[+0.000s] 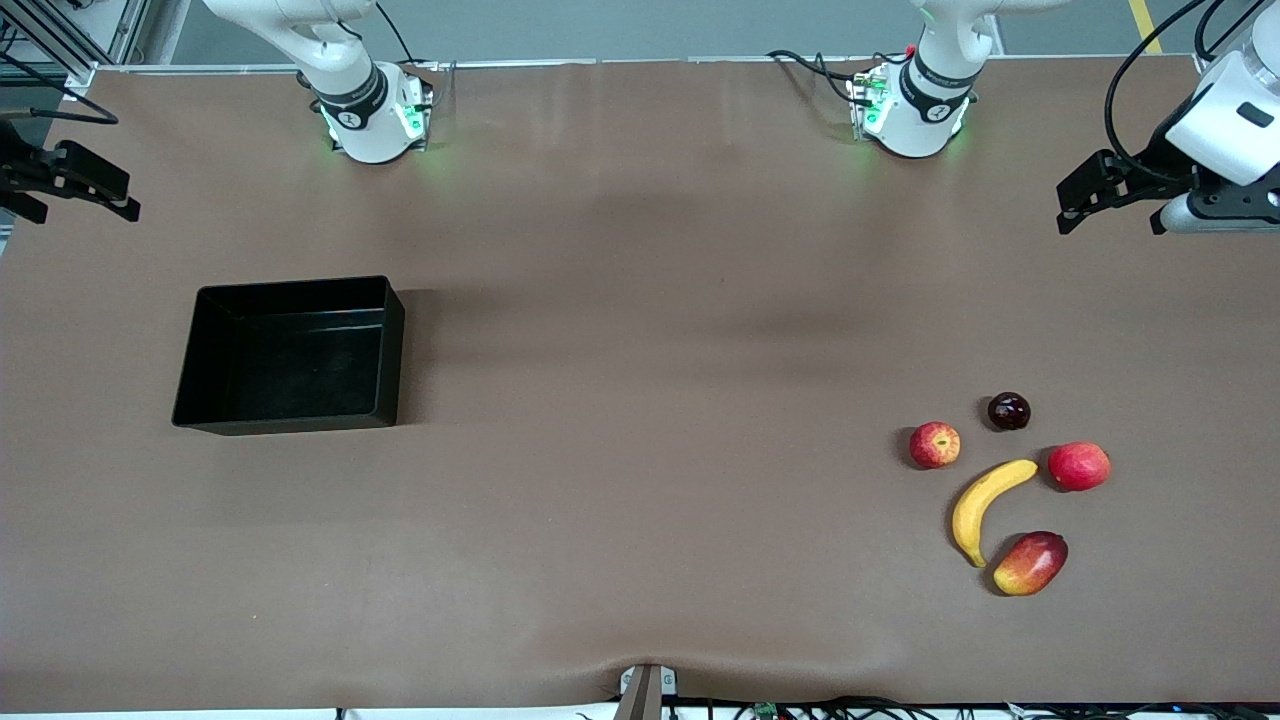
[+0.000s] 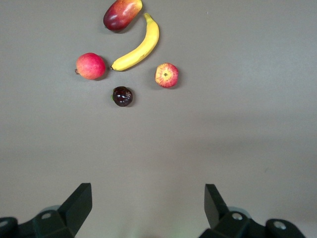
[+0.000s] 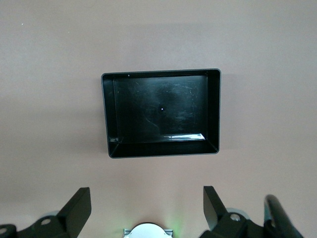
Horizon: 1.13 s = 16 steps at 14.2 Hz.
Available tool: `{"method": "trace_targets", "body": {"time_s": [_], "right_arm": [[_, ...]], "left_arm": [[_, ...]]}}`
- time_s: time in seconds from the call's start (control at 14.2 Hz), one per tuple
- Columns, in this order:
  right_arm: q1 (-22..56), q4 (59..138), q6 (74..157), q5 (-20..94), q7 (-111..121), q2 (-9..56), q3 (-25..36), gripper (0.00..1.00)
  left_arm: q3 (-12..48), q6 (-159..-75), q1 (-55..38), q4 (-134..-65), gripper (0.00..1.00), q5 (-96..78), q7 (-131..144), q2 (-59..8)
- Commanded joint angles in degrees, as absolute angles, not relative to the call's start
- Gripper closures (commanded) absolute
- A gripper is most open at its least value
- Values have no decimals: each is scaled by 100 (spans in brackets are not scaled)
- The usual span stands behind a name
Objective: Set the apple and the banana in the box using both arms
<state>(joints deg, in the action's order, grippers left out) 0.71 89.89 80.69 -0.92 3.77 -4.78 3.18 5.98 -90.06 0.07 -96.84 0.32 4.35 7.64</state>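
The apple (image 1: 935,445), small and red with yellow streaks, lies on the table toward the left arm's end, beside the curved yellow banana (image 1: 985,505). Both show in the left wrist view, the apple (image 2: 167,75) and the banana (image 2: 137,47). The black box (image 1: 290,370) stands empty toward the right arm's end and shows in the right wrist view (image 3: 213,111). My left gripper (image 1: 1080,200) is open and empty, up in the air over the table's end; its jaws (image 2: 148,198) stand wide apart. My right gripper (image 1: 100,190) is open and empty, over the table's other end (image 3: 147,201).
A pinkish-red round fruit (image 1: 1079,466), a red-and-yellow mango (image 1: 1031,563) and a dark plum (image 1: 1009,411) lie around the banana. The brown table cover (image 1: 640,400) is bare between the box and the fruits. The arms' bases (image 1: 375,115) stand along the table's edge.
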Motion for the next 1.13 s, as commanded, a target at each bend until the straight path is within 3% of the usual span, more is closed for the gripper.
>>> {"method": "trace_targets", "body": {"time_s": [0.0,0.42,0.7,1.06], "right_arm": [[0,9017,8051,-79,360,-492,290,0],[-35,9018,8051,-35,360,-492,290,0],[-35,9026,8051,-18,369,-492,290,0],[-44,8948,8095,0,404,-379,290,0]], "left_arm": [[606,-8877,35,-9571,0,44,360,773],[598,-8903,26,-9475,0,183,448,633],[720,-9079,-53,-9281,0,264,527,1],[747,-10104,-18,-9693,0,255,624,-693]]}}
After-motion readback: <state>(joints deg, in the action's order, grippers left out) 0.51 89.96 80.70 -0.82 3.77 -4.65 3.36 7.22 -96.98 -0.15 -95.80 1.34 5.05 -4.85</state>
